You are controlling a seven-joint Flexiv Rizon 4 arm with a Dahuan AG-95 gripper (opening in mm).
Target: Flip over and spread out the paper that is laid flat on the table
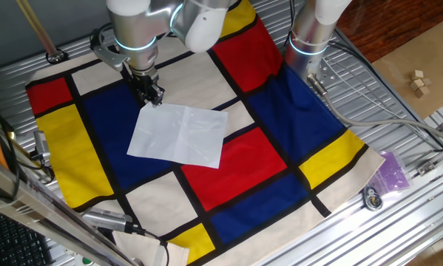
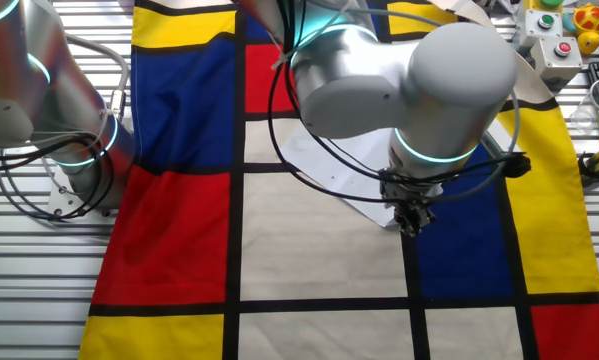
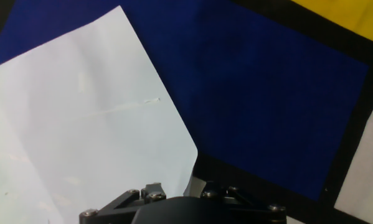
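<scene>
The white paper (image 1: 180, 133) lies flat on the checked cloth, across a blue block and a red block, with faint creases. It also shows in the other fixed view (image 2: 354, 195) and fills the left of the hand view (image 3: 80, 124). My gripper (image 1: 153, 96) stands straight down on the paper's far left corner. Its fingers look closed together on that corner (image 2: 411, 220). In the hand view the paper's corner runs in between the jaws (image 3: 186, 186), which mostly hide behind the hand body. The table (image 1: 398, 214) is ribbed metal under the cloth.
A second arm's base (image 1: 310, 37) stands at the cloth's far right corner with cables (image 1: 369, 111) trailing off it. A purple bag (image 1: 393, 171) and a round part lie on bare metal at right. A button box (image 2: 559, 35) sits beyond the cloth.
</scene>
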